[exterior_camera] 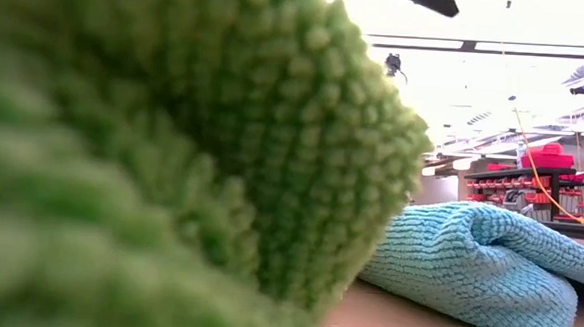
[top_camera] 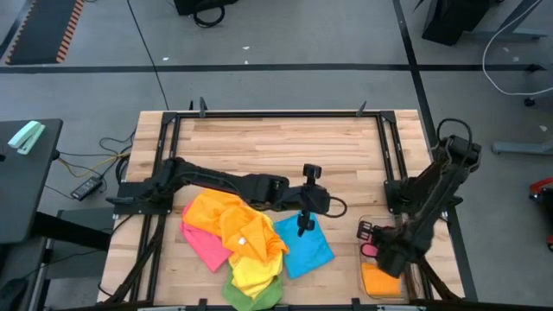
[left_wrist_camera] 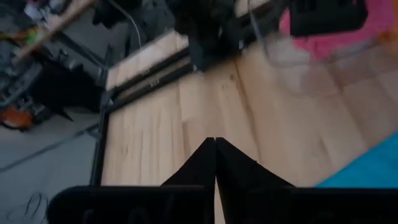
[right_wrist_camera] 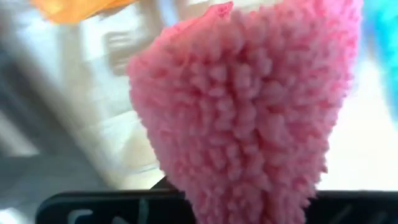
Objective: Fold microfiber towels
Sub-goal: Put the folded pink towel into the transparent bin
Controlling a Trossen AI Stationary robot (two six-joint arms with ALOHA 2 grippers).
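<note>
A heap of microfiber towels lies at the table's near middle: orange (top_camera: pixel 226 216), pink (top_camera: pixel 204 245), yellow (top_camera: pixel 252 269), green (top_camera: pixel 251 298) and blue (top_camera: pixel 304 249). The low view shows the green towel (exterior_camera: pixel 173 147) up close and the blue towel (exterior_camera: pixel 477 263) resting on the wood. My left gripper (top_camera: pixel 302 230) hangs shut and empty over the blue towel's far edge, its fingertips (left_wrist_camera: pixel 215 142) pressed together above bare wood. My right gripper (top_camera: pixel 373 247) is at the near right over a clear bin (top_camera: pixel 363 289), shut on a pink towel (right_wrist_camera: pixel 249 112). My right gripper holds a bunched part of the pink towel (right_wrist_camera: pixel 249 168), and the cloth itself hides the fingers. The gripper points steeply down. The towel fills the wrist view as a thick wad of more than one layer, above the bin.
An orange towel (top_camera: pixel 380 281) lies folded in the clear bin. Black frame rails (top_camera: pixel 387 147) run along the table's sides and far edge. Bare wood (top_camera: pixel 276 147) stretches across the far half of the table.
</note>
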